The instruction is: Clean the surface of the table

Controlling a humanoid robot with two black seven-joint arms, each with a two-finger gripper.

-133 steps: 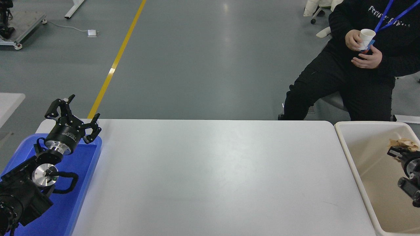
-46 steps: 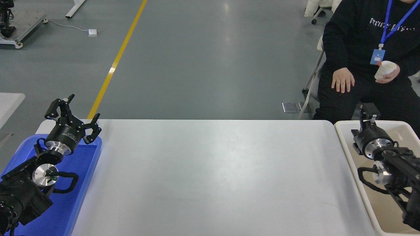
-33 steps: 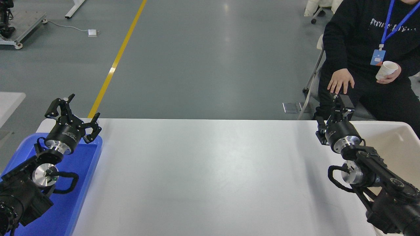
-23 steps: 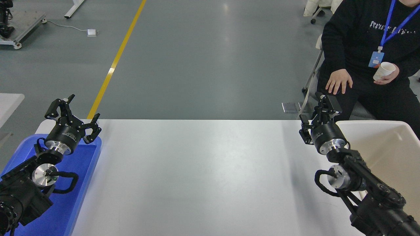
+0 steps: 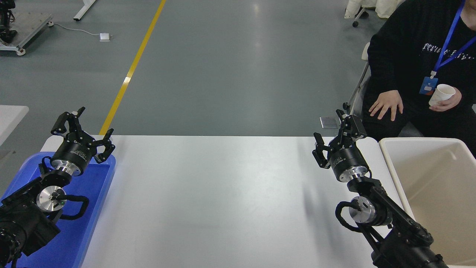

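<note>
Table point(image 5: 230, 201) fills centre, no debris visible. Right gripper point(image 5: 336, 136) empty, fingers spread, above far right corner beside bin point(image 5: 386, 149). Left gripper point(image 5: 82, 128) parked, spread, over tray point(image 5: 89, 208) at far left corner. Scan edges before stopping.

Black arms point(image 5: 386, 219) with silver joint rings and looped black cables.

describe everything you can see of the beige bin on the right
The beige bin is a rectangular tub of smooth, matte plastic with a rounded, lighter rim and walls sloping inward. It stands upright at the white table's right end, and the picture's right and bottom edges cut it off. The part of its inside that shows holds nothing. The right arm crosses in front of its near left corner; whether they touch cannot be told. The right gripper hangs open over the table, left of the bin.
</note>
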